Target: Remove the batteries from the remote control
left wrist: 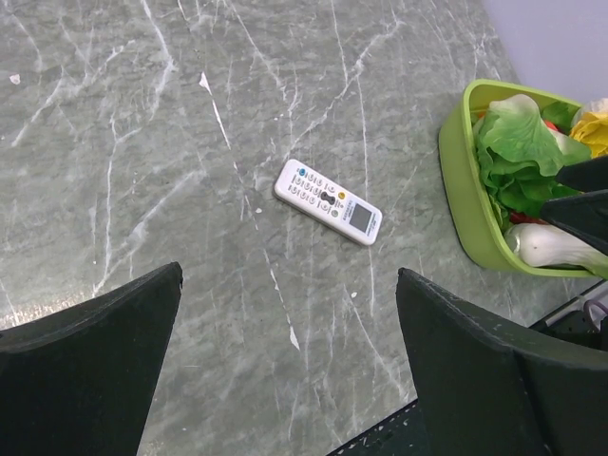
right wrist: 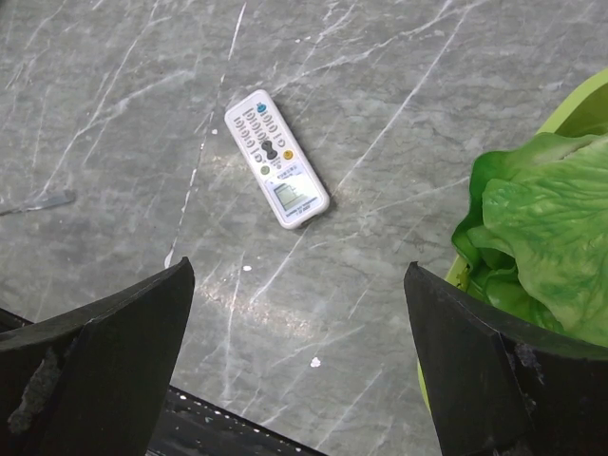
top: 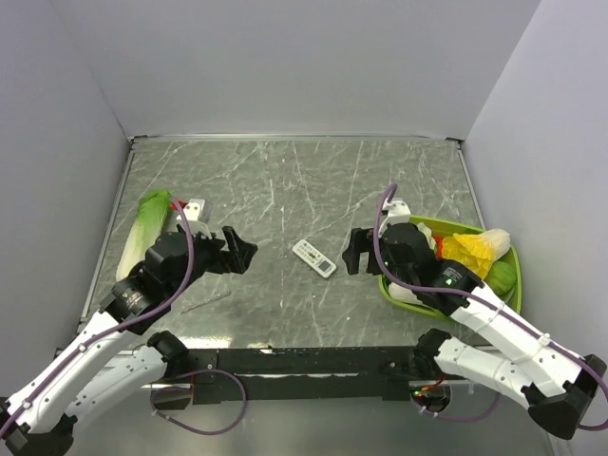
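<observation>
Remote control point(top: 313, 257) button-side up — both claws wide, apart

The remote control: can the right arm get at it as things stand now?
Probably yes. The remote control lies face up on the table, just ahead of the open right hand, with nothing between them.
</observation>
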You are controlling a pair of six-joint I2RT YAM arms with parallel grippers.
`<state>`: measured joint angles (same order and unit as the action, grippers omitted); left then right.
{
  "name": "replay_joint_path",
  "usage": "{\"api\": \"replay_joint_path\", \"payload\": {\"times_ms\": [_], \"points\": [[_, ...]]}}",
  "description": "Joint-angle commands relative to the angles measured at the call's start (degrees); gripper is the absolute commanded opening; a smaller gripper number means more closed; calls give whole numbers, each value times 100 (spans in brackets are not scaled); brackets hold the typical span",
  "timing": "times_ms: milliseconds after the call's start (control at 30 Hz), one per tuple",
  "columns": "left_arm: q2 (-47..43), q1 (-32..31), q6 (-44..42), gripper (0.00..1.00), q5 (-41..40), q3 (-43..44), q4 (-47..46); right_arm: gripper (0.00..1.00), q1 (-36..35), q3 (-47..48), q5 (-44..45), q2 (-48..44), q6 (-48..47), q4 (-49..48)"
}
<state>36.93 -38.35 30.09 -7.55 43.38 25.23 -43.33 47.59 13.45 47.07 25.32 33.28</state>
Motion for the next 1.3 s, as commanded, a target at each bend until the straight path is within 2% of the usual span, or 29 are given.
{"api": "replay_joint_path", "payload": {"times_ms": [0,267,333,467,567,667,767,1133,1267], "points": [[-107,-15,24,99,-141,83,8,100,-35,154,43,-48,61,-146],[-194,-6,67,99,-141,40,-54,100,-35,48,438,389,88,-594],[-212,-6,146,100,-263,31,-19,100,-26,188,195,653,-158,-664],[-124,-6,410,99,-510,110,157,99,-52,540,-176,1863,-702,-665],[-45,3,507,99,-624,162,245,94,-149,760,-194,2751,-958,-726],[-1,29,525,99,-625,206,280,90,-325,1006,-97,3473,-1090,-813],[-10,38,542,99,-695,206,315,89,-404,1129,-403,3922,-1301,-1111],[-300,38,551,99,-642,75,166,84,-404,1007,-388,4653,-1706,-1807],[-265,38,533,99,-616,92,184,84,-413,1103,-177,4916,-1706,-1719]]}}
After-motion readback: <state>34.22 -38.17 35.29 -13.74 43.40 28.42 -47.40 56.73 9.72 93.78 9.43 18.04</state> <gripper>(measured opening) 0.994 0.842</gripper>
